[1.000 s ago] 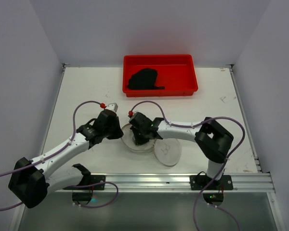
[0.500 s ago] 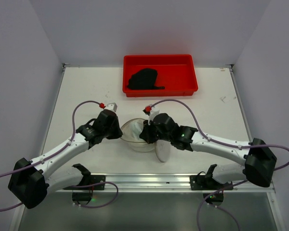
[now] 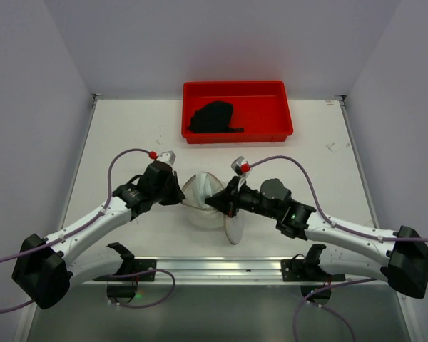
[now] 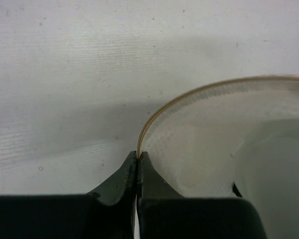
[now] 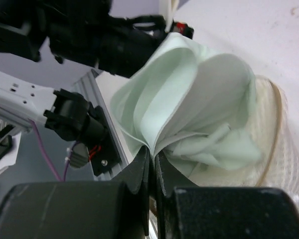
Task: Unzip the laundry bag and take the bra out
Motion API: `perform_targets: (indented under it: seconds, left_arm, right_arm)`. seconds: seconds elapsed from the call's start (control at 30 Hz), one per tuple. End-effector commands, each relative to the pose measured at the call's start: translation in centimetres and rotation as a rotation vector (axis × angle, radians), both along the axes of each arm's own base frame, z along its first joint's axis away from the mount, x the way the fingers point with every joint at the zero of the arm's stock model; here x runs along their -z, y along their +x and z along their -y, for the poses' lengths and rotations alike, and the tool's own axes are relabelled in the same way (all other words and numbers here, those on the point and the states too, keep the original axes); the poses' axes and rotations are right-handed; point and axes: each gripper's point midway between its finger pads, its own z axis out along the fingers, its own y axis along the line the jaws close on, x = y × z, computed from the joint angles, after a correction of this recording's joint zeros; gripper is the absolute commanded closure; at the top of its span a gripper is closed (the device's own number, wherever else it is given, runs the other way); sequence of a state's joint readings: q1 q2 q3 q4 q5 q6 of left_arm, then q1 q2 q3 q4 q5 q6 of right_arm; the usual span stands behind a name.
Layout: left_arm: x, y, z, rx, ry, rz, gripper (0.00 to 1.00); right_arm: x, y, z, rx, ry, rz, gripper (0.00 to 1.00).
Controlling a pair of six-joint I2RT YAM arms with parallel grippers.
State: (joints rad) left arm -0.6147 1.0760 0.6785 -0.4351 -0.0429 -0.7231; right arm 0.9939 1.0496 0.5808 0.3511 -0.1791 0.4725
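Observation:
The laundry bag (image 3: 200,206), a round whitish mesh case, lies open at the table's middle. Its lid (image 3: 235,228) stands tipped up on edge at its right. My left gripper (image 3: 178,194) is shut on the bag's tan rim (image 4: 154,117), at the bag's left side. My right gripper (image 3: 214,201) is shut on a pale greenish-white folded cup (image 5: 189,84) and holds it raised over the bag's mesh (image 5: 276,144). The cup also shows in the top view (image 3: 207,187). The black bra (image 3: 212,117) lies in the red tray (image 3: 271,132).
The red tray stands at the back middle of the table. The left arm (image 5: 89,35) shows close behind the cup in the right wrist view. The metal rail (image 3: 271,267) runs along the near edge.
My right arm has swung out to the right and drawn the pale cup up out of the bag. The lid has tipped from flat onto its edge. The left gripper has stayed on the rim.

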Motion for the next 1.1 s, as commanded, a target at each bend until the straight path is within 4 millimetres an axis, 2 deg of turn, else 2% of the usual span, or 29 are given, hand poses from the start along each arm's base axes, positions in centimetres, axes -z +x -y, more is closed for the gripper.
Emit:
perform_targets:
  seconds: [0.0,0.03,0.13,0.17,0.33,0.4,0.43,0.47,0.53,0.57,0.6,0.63,0.67,0.7,0.73,0.77,0.8,0.83,0.87,0.9,0.93,0.97,1.03,1.07]
  left_arm:
    - [-1.8,0.7,2.2,0.037,-0.119,0.034,1.0]
    - [-2.2,0.4,3.3,0.068,-0.167,0.036,1.0]
    - [-2.5,-0.2,4.4,0.105,-0.205,0.043,1.0]
    - [-2.5,-0.3,4.4,0.103,-0.206,0.044,1.0]
    - [-1.4,-0.3,3.7,0.066,-0.178,0.033,1.0]
    - [-1.2,-0.2,3.3,0.045,-0.16,0.034,1.0]
    - [-1.1,0.0,2.9,0.031,-0.141,0.036,1.0]
    - [-1.0,0.0,2.8,0.027,-0.132,0.035,1.0]
    - [-1.2,0.2,2.7,0.027,-0.124,0.039,1.0]
    - [-1.2,0.2,2.7,0.027,-0.12,0.038,1.0]
    - [-1.4,0.7,2.4,0.011,-0.107,0.054,1.0]
    - [-1.2,0.7,2.4,0.012,-0.099,0.053,1.0]
    - [-1.2,0.8,2.4,0.013,-0.096,0.051,1.0]
    - [-1.3,0.9,2.5,0.012,-0.096,0.053,1.0]
    - [-1.2,0.9,2.5,0.016,-0.09,0.05,1.0]
    - [-1.2,1.0,2.4,0.016,-0.087,0.05,1.0]
    - [-1.3,1.0,2.4,0.015,-0.084,0.05,1.0]
    - [-1.3,1.0,2.4,0.017,-0.082,0.052,1.0]
    - [-1.3,1.1,2.4,0.014,-0.082,0.052,1.0]
    - [-1.3,1.1,2.3,0.01,-0.077,0.053,1.0]
    - [-1.3,1.1,2.2,0.008,-0.076,0.055,1.0]
    - [-1.2,1.1,2.2,0.006,-0.072,0.053,1.0]
    - [-1.0,1.2,1.8,-0.002,-0.052,0.053,1.0]
    - [-1.0,1.2,1.7,-0.003,-0.046,0.053,1.0]
  right_arm:
    - [-7.1,0.2,-0.2,-0.004,0.223,0.138,1.0]
    - [-7.6,0.5,-0.2,0.015,0.237,0.151,1.0]
    - [-9.4,1.9,-0.1,0.078,0.277,0.184,1.0]
    - [-9.6,2.6,-0.1,0.11,0.279,0.184,1.0]
    - [-12.8,4.4,0.0,0.172,0.319,0.245,1.0]
    - [-14.0,6.2,0.9,0.236,0.308,0.277,1.0]
    - [-13.4,7.1,1.3,0.258,0.262,0.262,1.0]
    - [-14.5,9.1,2.7,0.32,0.255,0.272,1.0]
    - [-14.2,11.1,4.2,0.365,0.214,0.268,1.0]
    - [-14.4,13.1,6.1,0.43,0.194,0.28,1.0]
    - [-16.0,14.1,6.9,0.455,0.19,0.32,1.0]
    - [-15.5,15.1,7.2,0.452,0.154,0.31,1.0]
    - [-17.4,17.0,9.0,0.5,0.155,0.349,1.0]
    - [-17.8,18.1,9.7,0.51,0.147,0.356,1.0]
    - [-16.4,19.4,9.3,0.472,0.106,0.321,1.0]
    - [-18.7,21.3,11.2,0.513,0.112,0.349,1.0]
    - [-18.5,22.6,11.7,0.522,0.092,0.341,1.0]
    - [-16.2,25.1,12.4,0.535,0.039,0.288,1.0]
    - [-17.7,26.4,12.8,0.543,0.046,0.306,1.0]
    - [-17.1,27.7,13.2,0.551,0.031,0.288,1.0]
    - [-16.2,28.9,13.6,0.56,0.006,0.256,1.0]
    - [-15.2,31.5,14.1,0.583,-0.023,0.234,1.0]
    - [-12.2,33.9,14.8,0.606,-0.097,0.162,1.0]
    - [-13.2,35.4,15.2,0.622,-0.107,0.179,1.0]
